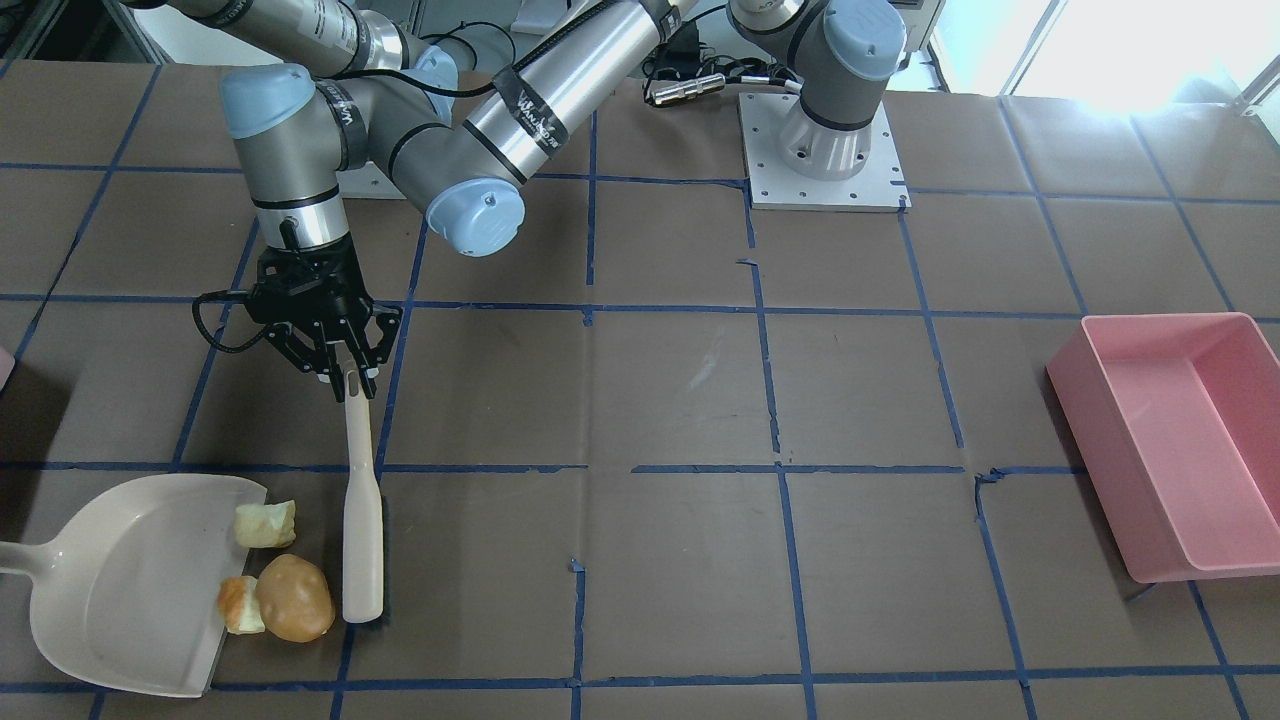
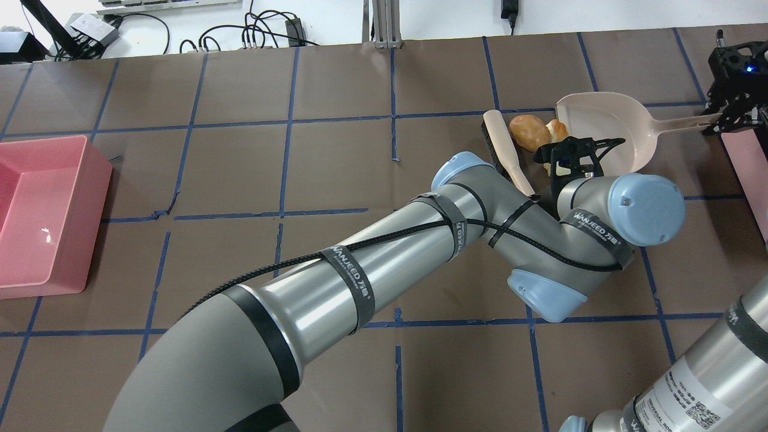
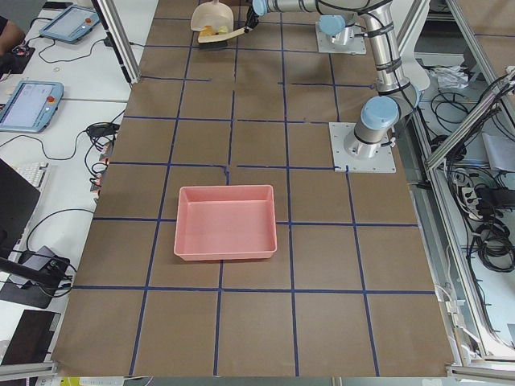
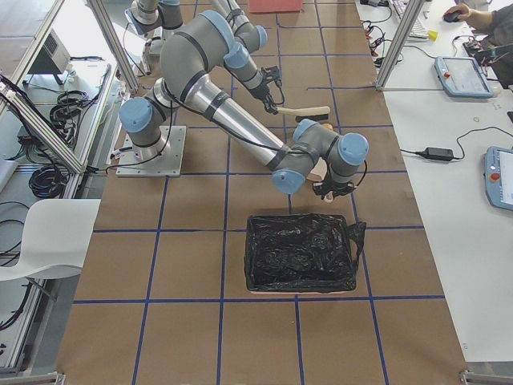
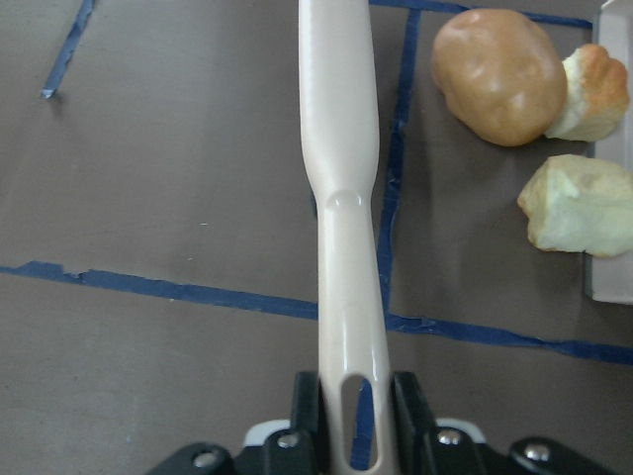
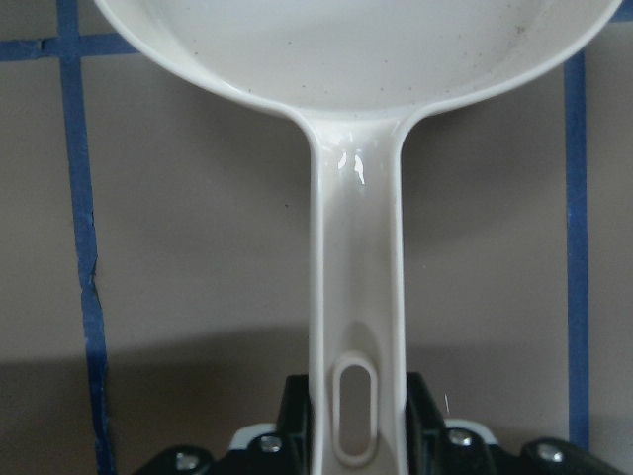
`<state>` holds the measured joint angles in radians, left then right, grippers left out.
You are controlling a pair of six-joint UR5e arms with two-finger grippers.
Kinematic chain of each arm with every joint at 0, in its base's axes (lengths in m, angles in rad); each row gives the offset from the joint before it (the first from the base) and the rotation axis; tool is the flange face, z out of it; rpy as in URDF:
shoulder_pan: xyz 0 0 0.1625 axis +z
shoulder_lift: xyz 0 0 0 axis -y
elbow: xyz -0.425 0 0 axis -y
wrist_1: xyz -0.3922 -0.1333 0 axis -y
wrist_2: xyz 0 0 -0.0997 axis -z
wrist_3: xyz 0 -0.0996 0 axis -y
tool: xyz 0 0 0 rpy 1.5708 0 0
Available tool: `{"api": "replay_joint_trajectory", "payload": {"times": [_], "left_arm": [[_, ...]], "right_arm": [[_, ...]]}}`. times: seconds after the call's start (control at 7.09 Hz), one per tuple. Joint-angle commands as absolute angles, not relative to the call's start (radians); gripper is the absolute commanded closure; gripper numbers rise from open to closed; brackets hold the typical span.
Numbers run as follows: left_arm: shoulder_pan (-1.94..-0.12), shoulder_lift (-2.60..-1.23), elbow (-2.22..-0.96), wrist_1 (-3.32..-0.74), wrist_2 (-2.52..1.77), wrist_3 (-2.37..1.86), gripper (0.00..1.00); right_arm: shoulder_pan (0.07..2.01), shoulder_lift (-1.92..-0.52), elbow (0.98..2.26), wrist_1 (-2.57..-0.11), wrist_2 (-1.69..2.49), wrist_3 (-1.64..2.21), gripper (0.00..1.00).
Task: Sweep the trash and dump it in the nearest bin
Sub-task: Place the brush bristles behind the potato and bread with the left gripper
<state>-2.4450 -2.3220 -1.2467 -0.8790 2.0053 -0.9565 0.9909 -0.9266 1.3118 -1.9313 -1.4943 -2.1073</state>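
Observation:
My left gripper point(image 1: 350, 385) is shut on the handle of a cream brush point(image 1: 362, 520), whose head rests on the table right beside the trash. The tan-brown potato-like lump point(image 1: 295, 597) lies between the brush and the lip of the cream dustpan point(image 1: 120, 600). The orange chunk point(image 1: 240, 605) and the pale yellow chunk point(image 1: 266, 524) sit at the pan's lip. The left wrist view shows the brush point(image 5: 341, 148), the lump point(image 5: 497, 76) and both chunks. My right gripper point(image 2: 717, 120) is shut on the dustpan's handle point(image 6: 354, 297).
A pink bin point(image 1: 1180, 440) stands far off at the table's other end point(image 2: 36, 216). A bin lined with a black bag point(image 4: 300, 253) stands close behind my right gripper. My left arm point(image 2: 360, 270) stretches across the table's middle.

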Motion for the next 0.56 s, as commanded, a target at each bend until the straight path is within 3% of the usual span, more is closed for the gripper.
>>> {"api": "replay_joint_trajectory", "payload": {"times": [0.0, 0.42], "left_arm": [[-2.465, -2.342, -1.195, -0.945, 2.064, -0.992, 1.0], [-2.465, -2.344, -1.19, -0.931, 2.054, -1.145, 1.0]], "right_arm": [[0.991, -0.927, 1.313, -1.931, -1.494, -2.106, 1.0], [0.991, -0.925, 1.313, -1.931, -1.494, -2.095, 1.0]]}}
